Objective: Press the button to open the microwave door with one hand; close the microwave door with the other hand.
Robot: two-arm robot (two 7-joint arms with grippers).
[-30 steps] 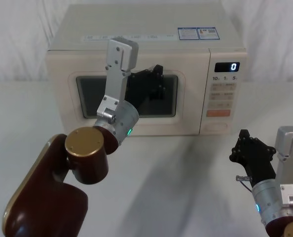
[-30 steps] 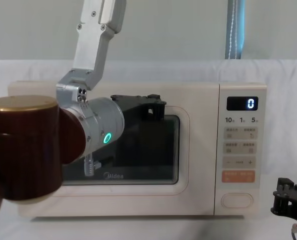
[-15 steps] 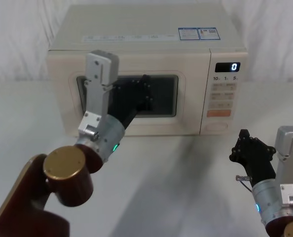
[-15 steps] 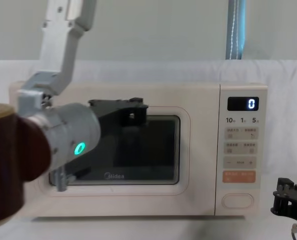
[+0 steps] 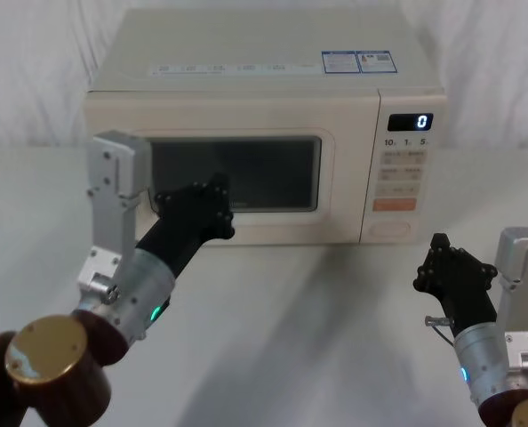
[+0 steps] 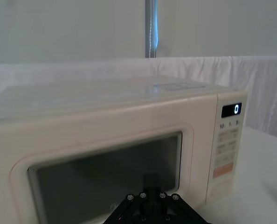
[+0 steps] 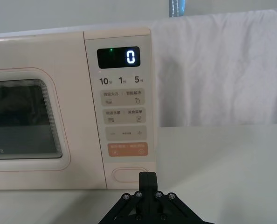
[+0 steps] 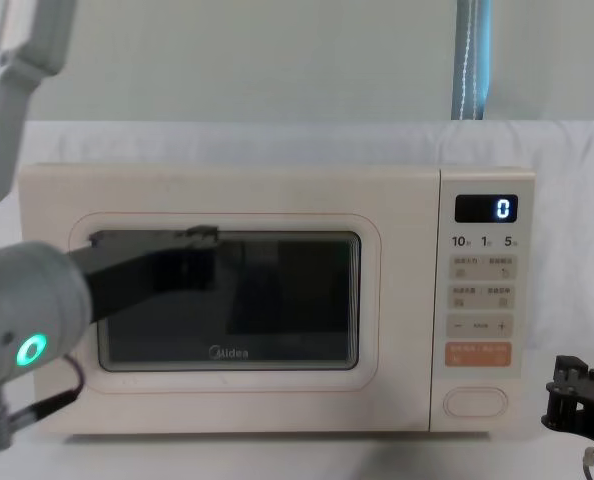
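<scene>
The microwave door (image 5: 233, 173) is seen shut flush on the cream oven, at the table's far side. The button (image 7: 130, 174) sits lowest on the panel to the door's right. The left gripper (image 5: 212, 205) is held before the window's lower left, its opening not discernible. The right gripper (image 5: 451, 271) is parked low, apart from the button; its fingers cannot be judged.

White tabletop (image 5: 335, 320), matte, with broad soft shadows across it. White draped cloth (image 7: 222, 70) hanging behind, creased in soft vertical folds. Plain pale grey-green wall (image 8: 277, 60) above cloth edge. Slim vertical metal pole (image 8: 471, 60) rising against wall, behind cloth.
</scene>
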